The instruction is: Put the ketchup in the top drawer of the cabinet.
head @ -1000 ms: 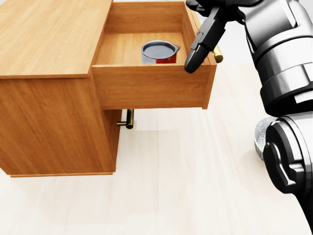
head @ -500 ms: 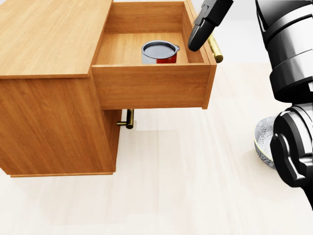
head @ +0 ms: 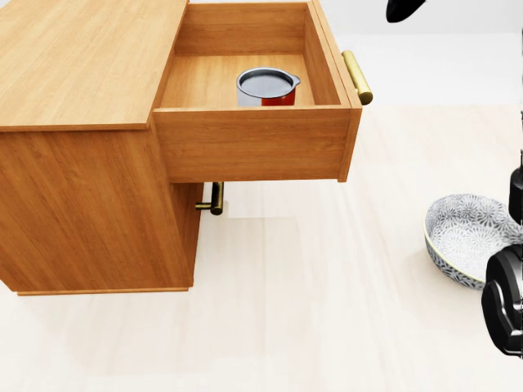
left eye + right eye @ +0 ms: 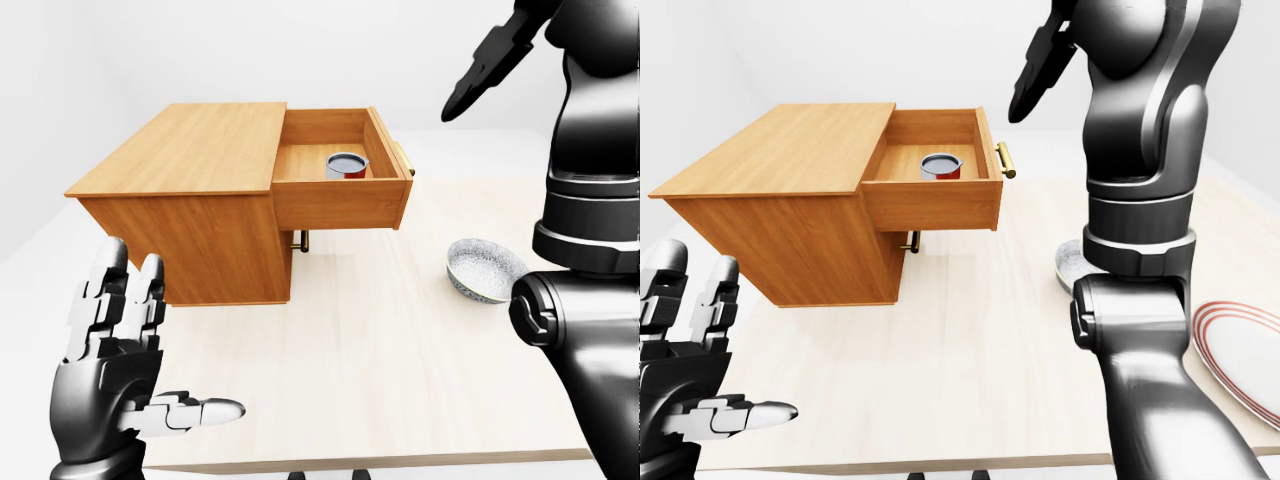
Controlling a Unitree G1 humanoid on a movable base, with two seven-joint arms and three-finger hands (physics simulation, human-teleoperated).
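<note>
Plain white walls (image 4: pixel 200 50); pale wood table (image 3: pixel 327 327) (evenly lit).

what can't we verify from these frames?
- Can in the top drawer: label not visible; only its rim and red side show above the drawer's near wall, so ketchup unconfirmed.
- Right hand: head view cuts it at the top edge.
- Lower drawer handle: mostly under the open drawer.
- Red-rimmed plate: cut by right-eye view's right edge.
</note>
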